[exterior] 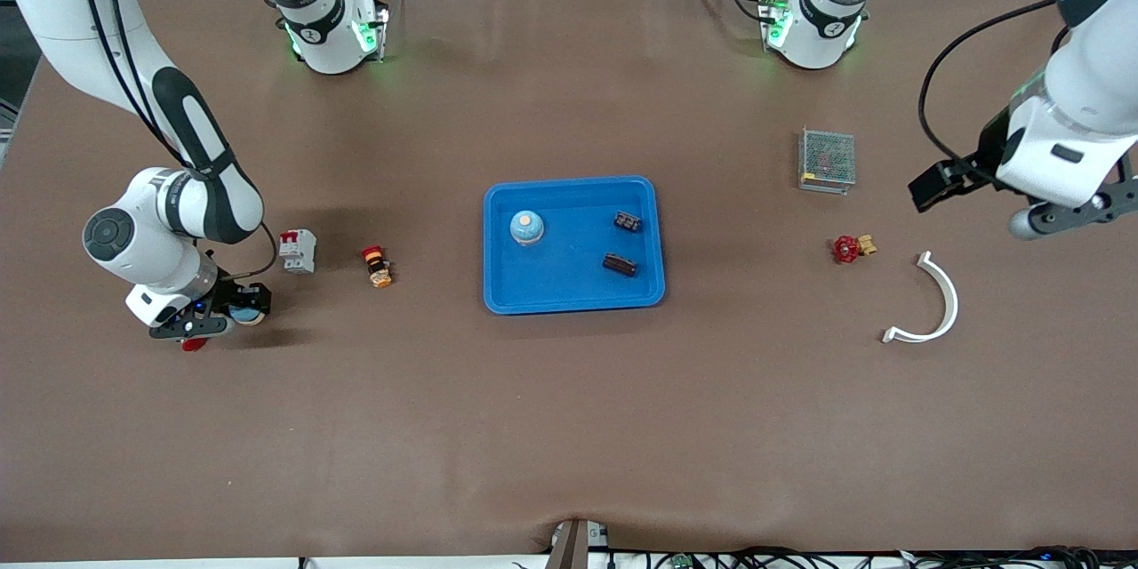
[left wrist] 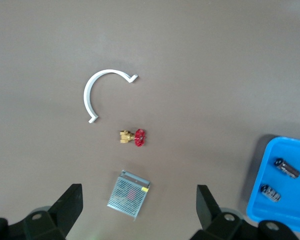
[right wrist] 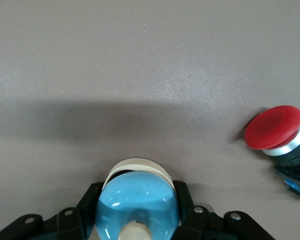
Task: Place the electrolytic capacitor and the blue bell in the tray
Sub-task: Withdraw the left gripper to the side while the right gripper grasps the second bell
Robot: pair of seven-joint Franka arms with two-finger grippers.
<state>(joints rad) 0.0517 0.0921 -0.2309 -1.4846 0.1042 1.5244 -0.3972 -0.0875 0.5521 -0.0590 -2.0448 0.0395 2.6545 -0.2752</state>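
The bright-blue tray [exterior: 498, 284] lies at the table's middle. In it are a blue bell [exterior: 526, 228] and two dark electrolytic capacitors [exterior: 628, 220] [exterior: 620, 264]. My right gripper [exterior: 218, 318] is low at the right arm's end of the table, shut on a second blue bell [exterior: 246, 311]. In the right wrist view the black fingers [right wrist: 92, 200] clamp this bell's blue dome [right wrist: 135, 210] at the right gripper [right wrist: 138, 195]. My left gripper [exterior: 1036, 220] is open and empty, high over the left arm's end. In the left wrist view, the left gripper [left wrist: 138, 210] frames a mesh box.
A red push button [right wrist: 275, 131] lies beside the held bell. A white circuit breaker [exterior: 298, 251] and a small red-orange part [exterior: 378, 267] lie between it and the tray. A metal mesh box [exterior: 827, 160], a red valve [exterior: 849, 248] and a white curved clip [exterior: 933, 307] lie under the left arm.
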